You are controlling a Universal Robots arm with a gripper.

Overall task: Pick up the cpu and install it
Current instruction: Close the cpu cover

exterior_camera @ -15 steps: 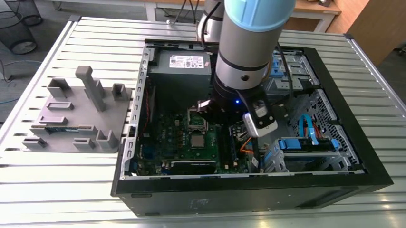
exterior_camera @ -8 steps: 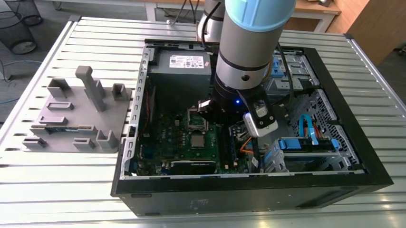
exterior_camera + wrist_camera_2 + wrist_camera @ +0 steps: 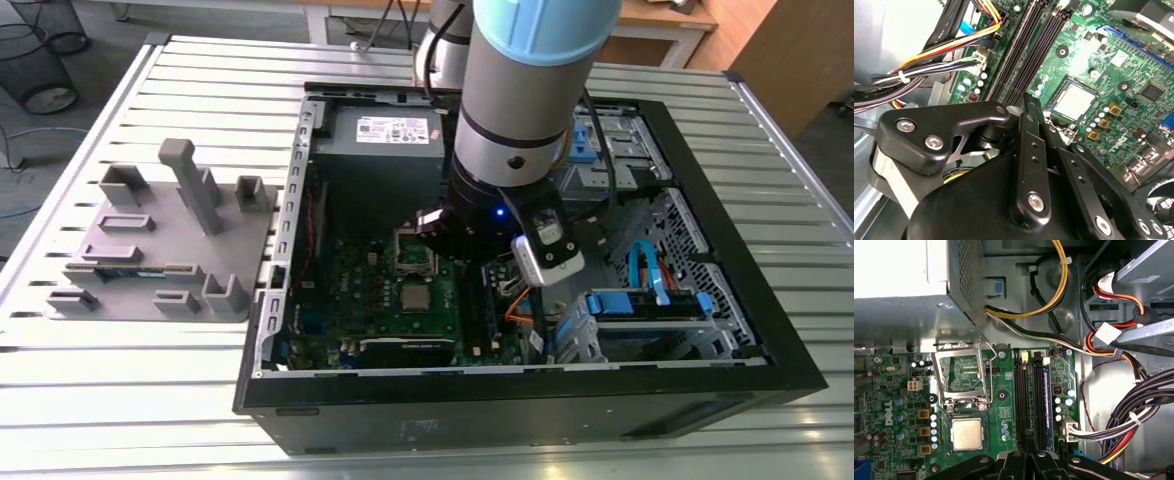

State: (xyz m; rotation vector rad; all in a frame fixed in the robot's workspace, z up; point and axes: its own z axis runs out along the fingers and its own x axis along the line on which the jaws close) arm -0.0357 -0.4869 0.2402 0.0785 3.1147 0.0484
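In the exterior view the small square silver-topped cpu (image 3: 416, 297) lies at about seven o'clock from the black hand (image 3: 1030, 106), whose fingers seem pinched together, empty.

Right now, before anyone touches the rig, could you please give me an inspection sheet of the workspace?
Surface: slatted metal table carrying an open computer case and a grey tray.
Job's things: cpu lies flat in the socket, whose load plate stands open.
Clutter: green memory stick lying in the tray.
Grippers: gripper hangs over the motherboard beside the memory slots, apart from the cpu.
Cables: tied bundles run beside the motherboard inside the case.
Surroundings: wire basket and wooden furniture beyond the table.
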